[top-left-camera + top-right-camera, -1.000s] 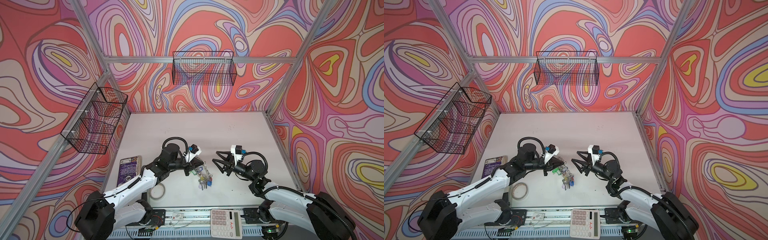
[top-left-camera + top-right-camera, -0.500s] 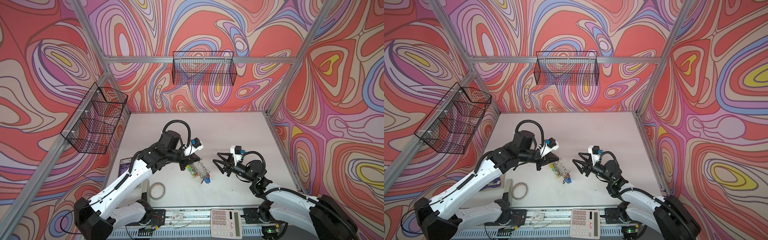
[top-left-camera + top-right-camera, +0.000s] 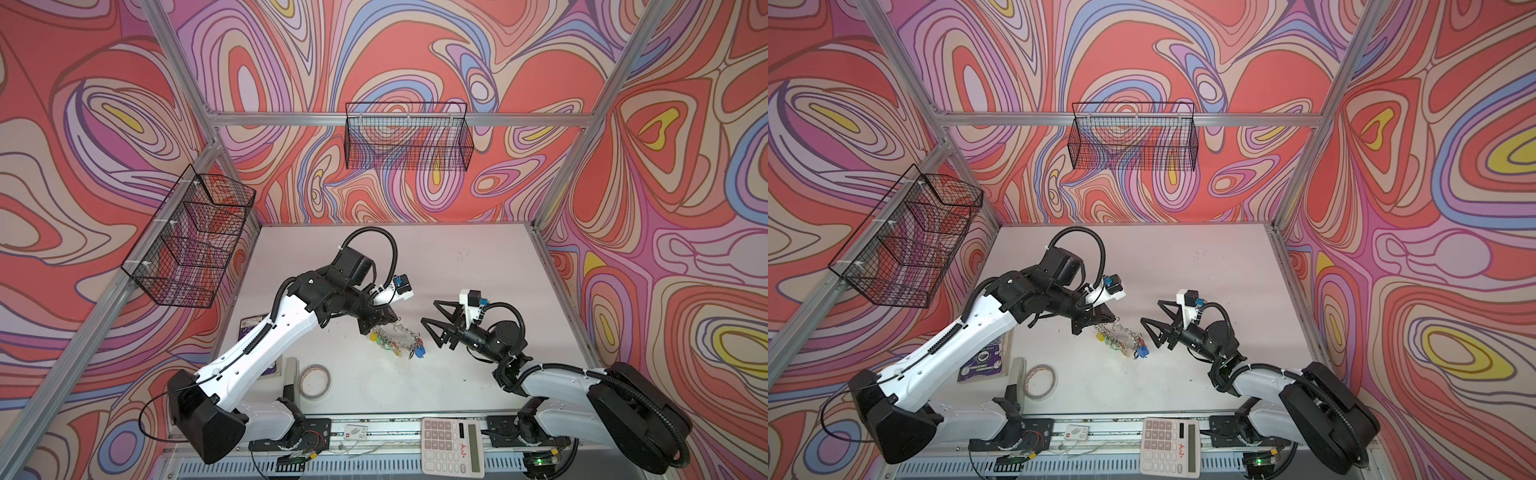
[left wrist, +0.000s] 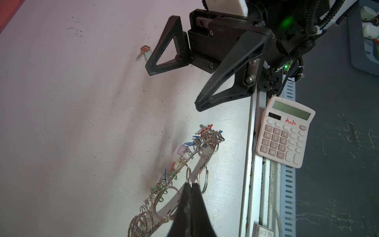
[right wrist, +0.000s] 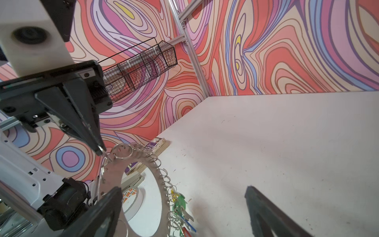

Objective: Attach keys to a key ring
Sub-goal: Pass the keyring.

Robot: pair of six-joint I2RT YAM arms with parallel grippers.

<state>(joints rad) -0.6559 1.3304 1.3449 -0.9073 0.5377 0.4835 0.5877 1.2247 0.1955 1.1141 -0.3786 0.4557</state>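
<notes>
Left hand (image 3: 394, 321) is clenched, jaws pressed together on 1 small split ring at the rim of the key ring (image 3: 400, 331); the left wrist view shows the same pinch at the fingertips (image 4: 187, 189), with the flat silver band of the key ring (image 4: 202, 162) running away from them. The key ring hangs tilted from that grip over the middle of the table (image 3: 457, 257), between the 2 arms. Whether its lower edge touches the table cannot be told. The keys (image 3: 405, 347) cluster along the lower rim, with green, yellow, red and blue tags; the blue tag (image 3: 419, 353) lies nearest the right hand. In the right wrist view the wide central hole is seen through the key ring (image 5: 114, 168), with split rings fringing the rim. Right hand (image 3: 429, 312) is released, jaws spread wide with nothing between them, pointing at the key ring from just beside it and not touching it; both top views agree (image 3: 1150, 311). In the left wrist view 1 loose key (image 4: 142, 51) with a pale tag lies flat on the table beyond the right hand (image 4: 174, 89), well apart from the key ring. A tape roll (image 3: 315, 380) lies near the front edge by the left arm's base. A calculator (image 3: 453, 444) sits on the front rail.
</notes>
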